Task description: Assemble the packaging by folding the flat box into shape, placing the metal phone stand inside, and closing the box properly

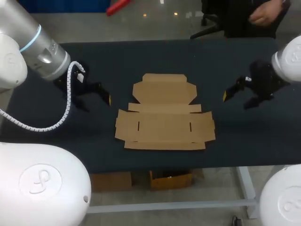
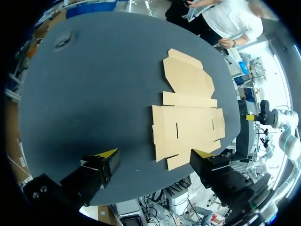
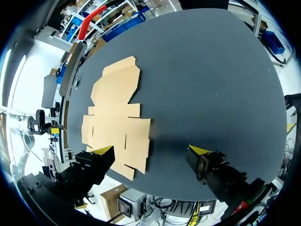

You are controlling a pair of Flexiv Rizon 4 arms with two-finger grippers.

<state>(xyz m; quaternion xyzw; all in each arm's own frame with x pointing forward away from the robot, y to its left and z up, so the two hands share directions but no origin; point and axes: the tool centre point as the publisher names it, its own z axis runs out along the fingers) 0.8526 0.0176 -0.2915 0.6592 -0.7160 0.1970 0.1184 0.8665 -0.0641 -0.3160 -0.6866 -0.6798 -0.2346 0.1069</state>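
Packaging is lying unfolded: the flat box (image 1: 164, 113) is resting as a single cardboard sheet near the middle of the dark-covered table (image 1: 235, 61). Its wide main panel, carrying two short slits, is facing the near edge. Its narrower lid panel with angled side tabs is pointing toward the far edge. No flap is standing up; every panel is lying level on the surface.

The left gripper (image 1: 96, 101) is hanging over the table just beside the sheet's left side, apart from it. Its two yellow-tipped fingers are standing wide apart and are gripping nothing. In the left wrist view the left gripper (image 2: 154, 154) is looking out across the flat box (image 2: 188, 125), which is lying ahead of its spread fingers (image 2: 101, 165).

The right gripper (image 1: 237, 100) is hanging over the table beside the sheet's right side, also clear of it. Its fingers are likewise spread wide and empty. In the right wrist view the right gripper (image 3: 150, 149) is facing the flat box (image 3: 115, 127), which is lying ahead, toward one finger's side.
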